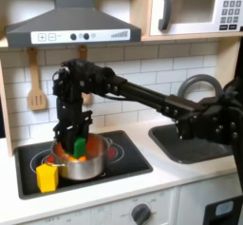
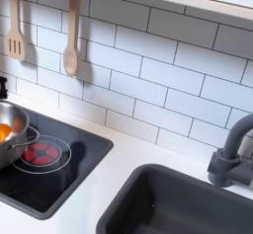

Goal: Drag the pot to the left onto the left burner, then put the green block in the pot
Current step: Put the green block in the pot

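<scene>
The pot [image 1: 78,161] sat near the middle of the black cooktop [image 1: 133,158] in the first exterior view, approx. between the two burners, w/ the left one still showing beside it, so the drag step didn't look done yet. In the second exterior view the pot's rim [image 2: 10,129] showed at the second exterior view's left edge, w/ something orange [image 2: 5,132] inside.

The green block [image 1: 80,147] was right over the pot's mouth, just above or barely inside the rim. The gripper [image 1: 76,141] hung straight down w/ its fingers either side of the block. Couldn't tell for sure whether it was clamped on the block or had let go; to my eye it was holding it. So step 2 was nearly there: what remained was lowering, releasing, and lifting clear.

An orange round piece [image 1: 65,153] already lay in the pot beside the block, taking up part of the floor; the block would prob. land on or against it. A yellow block [image 1: 46,177] stood on the cooktop touching or just beside the pot's front-left side; not in the way of a straight drop.

The right burner [image 2: 42,152] w/ red rings was bare. Further out: wooden utensils [image 2: 70,33] on the tile wall, range hood [image 1: 71,25] above, microwave [image 1: 195,6], sink [image 2: 188,203] and faucet [image 2: 229,159] well apart on the second exterior view's right.
</scene>
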Controlling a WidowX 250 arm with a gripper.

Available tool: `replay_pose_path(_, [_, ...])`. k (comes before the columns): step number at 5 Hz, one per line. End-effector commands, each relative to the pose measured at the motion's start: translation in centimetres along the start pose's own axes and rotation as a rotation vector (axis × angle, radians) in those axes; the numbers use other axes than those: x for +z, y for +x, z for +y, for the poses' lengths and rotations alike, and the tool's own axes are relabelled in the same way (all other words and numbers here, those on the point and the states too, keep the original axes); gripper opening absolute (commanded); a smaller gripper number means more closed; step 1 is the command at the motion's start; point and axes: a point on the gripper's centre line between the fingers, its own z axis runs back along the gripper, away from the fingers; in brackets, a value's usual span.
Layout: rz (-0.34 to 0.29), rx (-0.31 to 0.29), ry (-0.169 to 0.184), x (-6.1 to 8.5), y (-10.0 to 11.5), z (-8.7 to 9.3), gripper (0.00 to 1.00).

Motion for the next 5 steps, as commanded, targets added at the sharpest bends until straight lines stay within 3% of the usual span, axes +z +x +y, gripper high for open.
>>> replay_pose_path(1, [0.005, -0.015, 0.002, -0.5, -0.2, -0.3, 0.00])
replay_pose_path(2, [0.009, -0.026, 0.000, -0.8, -0.6, -0.5, 0.58])
replay_pose_path(3, [0.040, -0.016, 0.000, -1.7, -1.0, -0.3, 0.90])
replay_pose_path(4, [0.036, -0.014, 0.002, -1.7, -0.9, -0.1, 1.00])
replay_pose_path(5, [0.029, -0.012, -0.001, -1.5, -0.9, -0.2, 1.00])
